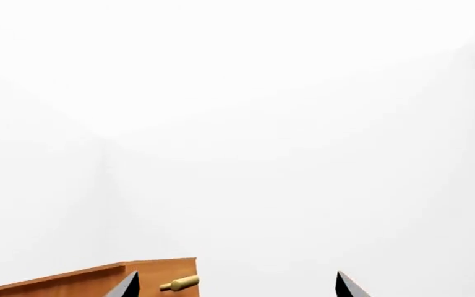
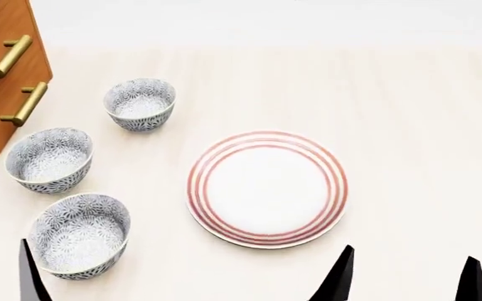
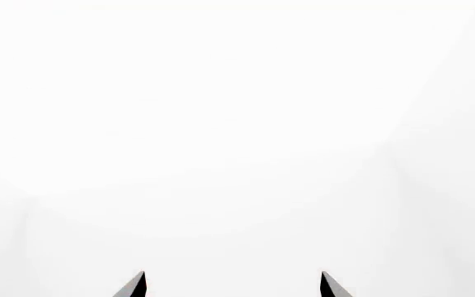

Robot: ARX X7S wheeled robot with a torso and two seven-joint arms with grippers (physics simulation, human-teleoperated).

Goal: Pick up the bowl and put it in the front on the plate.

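Front bowl (image 2: 80, 235) stood near the bench's (image 2: 408, 125) front-left corner, well apart from the plate (image 2: 267, 189). Judged rigid, glazed, slippery, breakable; grip over the rim wall. Both hands, left (image 1: 235, 286) and right (image 3: 231, 286), wide and empty.

The flowered bowl (image 2: 80, 234) is sitting upright at the front, left of the red-ringed plate (image 2: 267, 189), which is lying flat and bare.
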